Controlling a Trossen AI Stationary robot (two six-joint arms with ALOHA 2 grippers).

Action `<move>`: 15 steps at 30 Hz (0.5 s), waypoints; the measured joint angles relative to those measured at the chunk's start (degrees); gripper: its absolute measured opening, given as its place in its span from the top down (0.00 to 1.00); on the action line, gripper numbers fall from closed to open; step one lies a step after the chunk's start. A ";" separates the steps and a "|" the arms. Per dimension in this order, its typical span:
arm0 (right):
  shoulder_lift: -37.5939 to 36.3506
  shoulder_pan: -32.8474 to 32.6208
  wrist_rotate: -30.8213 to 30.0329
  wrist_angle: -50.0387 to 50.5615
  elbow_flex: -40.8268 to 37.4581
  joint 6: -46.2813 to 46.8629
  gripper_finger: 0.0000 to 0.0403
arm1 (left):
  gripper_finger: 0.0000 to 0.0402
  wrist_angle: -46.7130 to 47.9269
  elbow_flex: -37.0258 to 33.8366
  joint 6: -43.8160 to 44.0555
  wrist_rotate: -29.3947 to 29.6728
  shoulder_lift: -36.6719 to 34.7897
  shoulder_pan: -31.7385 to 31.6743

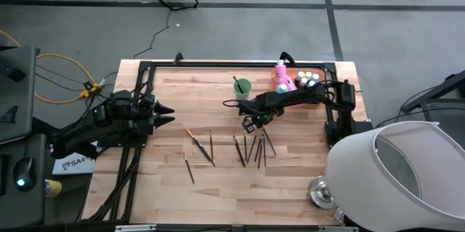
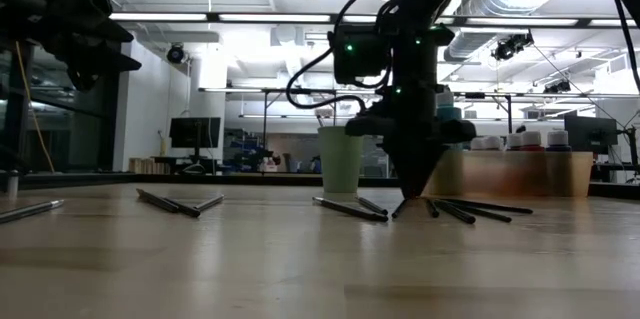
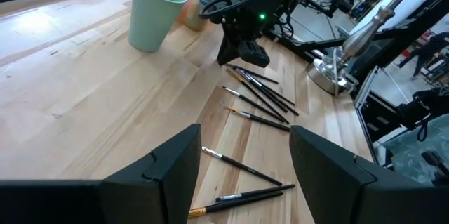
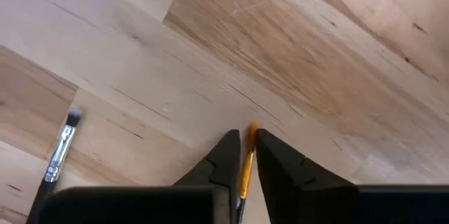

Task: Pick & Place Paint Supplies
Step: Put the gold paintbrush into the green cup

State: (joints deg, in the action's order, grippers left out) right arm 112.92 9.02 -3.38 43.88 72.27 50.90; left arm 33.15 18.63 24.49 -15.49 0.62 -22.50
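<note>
The brush you are after lies flat on the wooden table, in the cluster of thin dark brushes in front of the light green cup; its yellow-orange bristle end sits in the narrow gap between the fingers of the right gripper, which are nearly together and look pinched on it, with their tips down at the wood; the hold is at one end of a thin, round brush, so when you lift, the brush may pivot, droop or slip out; pressing lower could scrape the tips on the board; a second brush lies near, apart from the fingers, but the cluster is tight, so watch that a neighbour is not dragged or rolled; the cup already holds a brush and looks light, so a tilted brush could catch the rim and tip it; the left gripper waits with fingers spread at the table's left side, well apart
</note>
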 joint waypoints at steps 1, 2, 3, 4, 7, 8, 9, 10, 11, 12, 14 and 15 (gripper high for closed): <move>0.00 -0.03 -0.25 -0.19 0.00 -0.07 0.92 | 0.47 0.00 0.00 0.02 0.00 0.00 0.02; 0.02 -0.01 -0.38 -0.42 0.00 -0.15 0.94 | 0.47 0.00 0.00 0.01 0.00 0.00 0.01; 0.02 0.01 -0.47 -0.63 -0.01 -0.28 0.96 | 0.47 0.00 0.00 0.02 0.00 0.00 0.01; 0.02 0.02 -0.60 -0.86 -0.02 -0.68 0.97 | 0.47 0.00 0.00 0.02 0.00 0.00 0.02; 0.04 0.01 -1.21 -1.22 -0.02 -1.56 0.99 | 0.47 0.00 0.00 0.02 0.00 0.00 0.02; 0.04 -0.01 -1.26 -1.27 -0.02 -1.67 0.99 | 0.47 0.00 0.01 0.02 0.02 0.00 0.02; 0.04 -0.01 -1.26 -1.32 -0.02 -1.76 0.99 | 0.47 0.00 0.02 0.02 0.02 0.00 0.01; -0.04 -0.05 -1.26 -1.36 -0.02 -1.95 0.99 | 0.47 0.00 0.02 0.02 0.02 0.00 0.01; -0.43 -0.21 -1.33 -1.48 -0.06 -2.13 0.99 | 0.47 0.00 0.05 0.02 0.02 0.00 0.01; -0.57 -0.41 -1.76 -1.99 -0.07 -2.35 0.99 | 0.47 -0.01 0.09 0.02 0.02 0.00 0.02; -1.73 -0.65 -2.75 -2.49 -0.02 -2.54 0.99 | 0.47 -0.02 0.09 0.02 0.02 -0.02 0.00; -2.66 -0.80 -3.04 -2.61 0.04 -2.53 0.99 | 0.47 -0.02 0.09 0.02 0.04 -0.02 0.00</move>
State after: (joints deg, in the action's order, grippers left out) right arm 110.27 8.22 -6.43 41.27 72.31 48.37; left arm 33.12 18.72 24.51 -15.44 0.60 -22.50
